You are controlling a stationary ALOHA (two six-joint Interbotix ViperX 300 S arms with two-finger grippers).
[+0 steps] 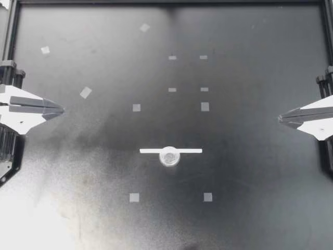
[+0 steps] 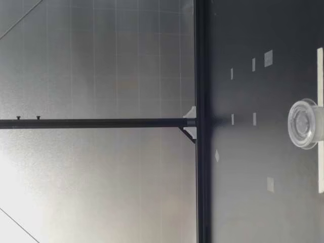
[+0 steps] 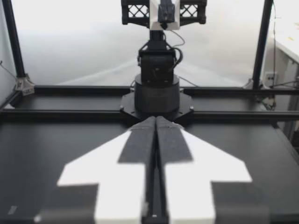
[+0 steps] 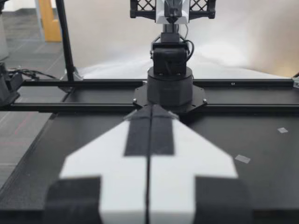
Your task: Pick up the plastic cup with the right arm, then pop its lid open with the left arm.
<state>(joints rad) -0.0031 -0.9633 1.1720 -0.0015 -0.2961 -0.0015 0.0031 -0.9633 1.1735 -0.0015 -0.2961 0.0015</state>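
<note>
Far from the clear cup, both jaws are closed, empty.

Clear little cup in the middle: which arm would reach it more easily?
Nearly a tie, leaning right. The clear cup sits about midway, against a white strip. Both the left hand and right hand are shut, parked at opposite sides; the right one lines up slightly closer.

Low view: white strip cut by edge, middle behind clear cup.
</note>
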